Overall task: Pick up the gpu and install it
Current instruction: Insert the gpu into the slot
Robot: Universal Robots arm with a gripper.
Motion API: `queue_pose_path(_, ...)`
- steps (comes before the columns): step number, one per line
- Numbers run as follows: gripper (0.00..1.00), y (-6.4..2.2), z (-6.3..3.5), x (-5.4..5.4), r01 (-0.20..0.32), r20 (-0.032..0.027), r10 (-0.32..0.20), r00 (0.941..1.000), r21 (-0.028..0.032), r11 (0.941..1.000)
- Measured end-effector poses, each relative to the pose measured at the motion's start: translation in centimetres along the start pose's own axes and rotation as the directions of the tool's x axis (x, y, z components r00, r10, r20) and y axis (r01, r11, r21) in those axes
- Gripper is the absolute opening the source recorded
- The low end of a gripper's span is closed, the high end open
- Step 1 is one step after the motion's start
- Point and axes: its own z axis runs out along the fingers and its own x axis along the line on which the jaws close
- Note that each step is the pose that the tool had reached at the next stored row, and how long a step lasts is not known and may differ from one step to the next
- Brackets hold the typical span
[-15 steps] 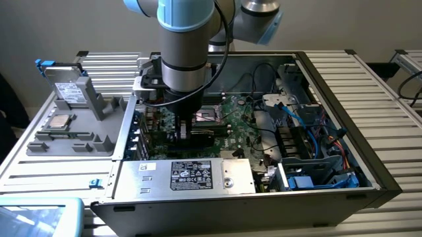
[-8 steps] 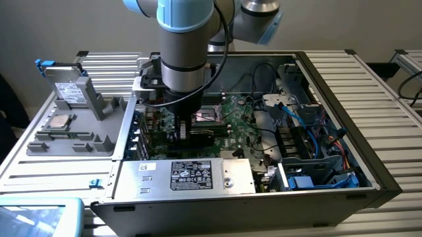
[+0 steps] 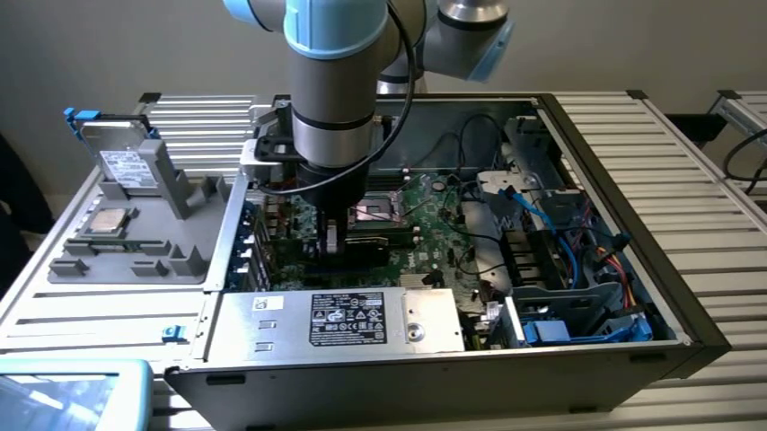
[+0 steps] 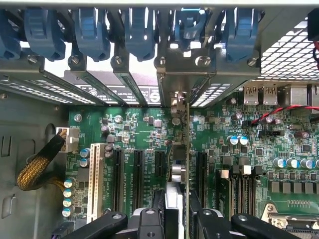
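Over the open black computer case point(image 3: 671, 296) in the exterior view, we see the grey and light-blue robot arm point(image 3: 341, 81) reaching straight down, its black gripper point(image 3: 339, 244) low above the green motherboard point(image 3: 437, 202). That view also gives us what the wrist camera misses: the grey plastic parts tray point(image 3: 132, 242) on the exterior view's left, with a silver box-shaped drive with a white label point(image 3: 120, 157) standing upright in it, and the silver power supply box with a black label point(image 3: 348, 319) at the near edge of the case.

From the wrist view we get the close detail instead: the gripper point(image 4: 177, 214) with its two black fingers point(image 4: 149, 219) clamped on the gpu, a thin green circuit card seen edge-on point(image 4: 183, 149), standing upright over the board between the black expansion slots point(image 4: 137, 172). Its silver end bracket point(image 4: 174, 104) reaches up towards the row of blue plastic slot latches point(image 4: 139, 30) at the case's rear wall.

Much of the card is hard to make out for us: the gripper covers its near end in the wrist view, and the arm hides most of it from outside. Whether its lower edge is seated in a slot, we cannot tell
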Motion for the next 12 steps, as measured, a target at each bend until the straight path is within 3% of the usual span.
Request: queue_pose_path(12, 0.29, 0.0, -0.06, 0.0, 0.0, -0.0001, 0.0, 1.0, 0.0005, 1.0)
